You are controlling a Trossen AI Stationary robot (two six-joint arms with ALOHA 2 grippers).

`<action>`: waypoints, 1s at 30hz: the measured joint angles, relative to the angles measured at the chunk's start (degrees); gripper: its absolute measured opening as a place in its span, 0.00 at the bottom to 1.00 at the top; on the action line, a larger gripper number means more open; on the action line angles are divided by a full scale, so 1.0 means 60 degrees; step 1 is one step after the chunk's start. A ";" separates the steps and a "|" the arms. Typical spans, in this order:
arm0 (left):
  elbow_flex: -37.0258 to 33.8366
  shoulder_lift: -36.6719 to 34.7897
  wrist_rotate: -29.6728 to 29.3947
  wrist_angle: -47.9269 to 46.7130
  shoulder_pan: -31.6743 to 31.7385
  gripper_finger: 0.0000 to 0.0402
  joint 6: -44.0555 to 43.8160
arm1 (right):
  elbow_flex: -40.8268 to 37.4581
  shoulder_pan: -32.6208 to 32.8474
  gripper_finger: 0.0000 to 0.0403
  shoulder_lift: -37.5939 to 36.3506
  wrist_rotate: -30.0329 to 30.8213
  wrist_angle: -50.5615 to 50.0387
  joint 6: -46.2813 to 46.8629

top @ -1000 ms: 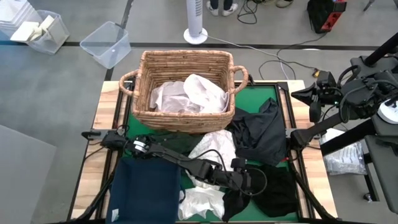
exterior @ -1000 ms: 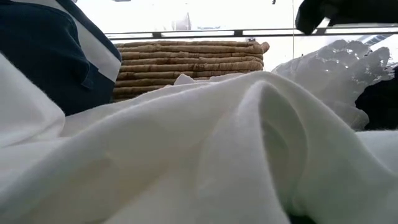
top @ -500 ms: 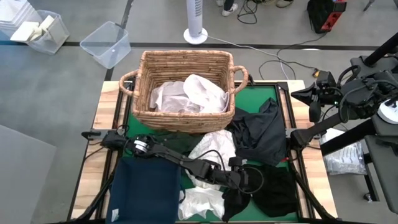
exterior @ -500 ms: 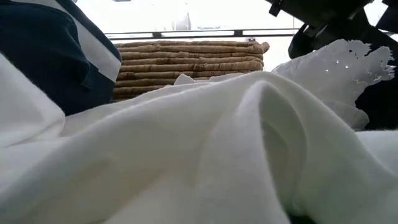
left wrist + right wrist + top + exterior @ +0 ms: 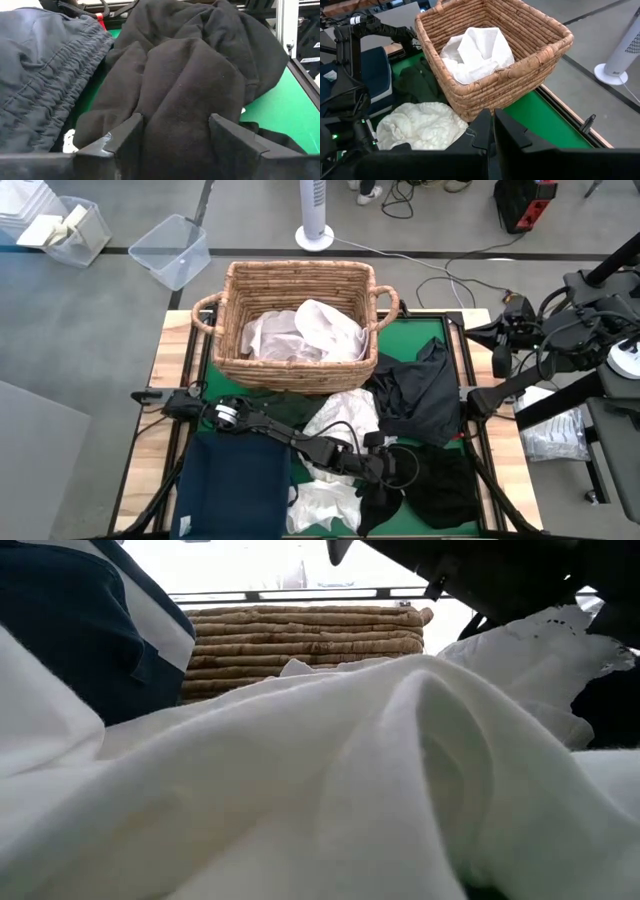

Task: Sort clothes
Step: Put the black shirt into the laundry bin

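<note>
A black garment (image 5: pixel 445 492) lies crumpled on the green mat at the near right. My left gripper (image 5: pixel 408 472) is low over it and open, its two fingers either side of a raised fold (image 5: pixel 180 95). Behind it a dark grey garment (image 5: pixel 415 395) is spread out. White clothes (image 5: pixel 345 412) lie mid-table, with more (image 5: pixel 322 505) at the near edge and some (image 5: pixel 305 330) inside the wicker basket (image 5: pixel 300 272). My right gripper (image 5: pixel 493 131) is shut and touches nothing, held high off the table's far right side. My left gripper comes slanting down from the table's left onto the black garment's raised fold (image 5: pixel 172 130). The fold fills the gap between the two open fingers (image 5: pixel 127 135). The garment lies heaped on the mat. I cannot tell whether the fingers pinch the cloth.
A navy bin (image 5: pixel 235 485) stands at the near left beside the left arm. The basket takes up the far middle. In the low view white cloth (image 5: pixel 300 790) fills the foreground. Bare green mat (image 5: pixel 425 330) shows right of the basket.
My left gripper has come down onto the black garment; in the low view the arm has dropped into the picture from the upper right. The clothes have stayed where they were.
</note>
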 joint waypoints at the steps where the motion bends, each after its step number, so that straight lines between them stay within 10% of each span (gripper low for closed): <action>1: 0.0027 0.0000 -0.0001 -0.0003 0.0000 0.47 -0.0012 | 0.0000 0.0001 0.03 0.0003 0.0000 0.0000 0.0000; 17: 0.0165 0.0000 0.0068 -0.0622 0.0011 0.03 -0.0757 | 0.0000 0.0004 0.03 0.0077 0.0080 0.0000 0.0000; 30: 0.0816 0.0000 0.0080 -0.0876 0.0007 0.01 -0.0828 | 0.0000 0.0000 0.03 0.0066 0.0091 -0.0004 0.0000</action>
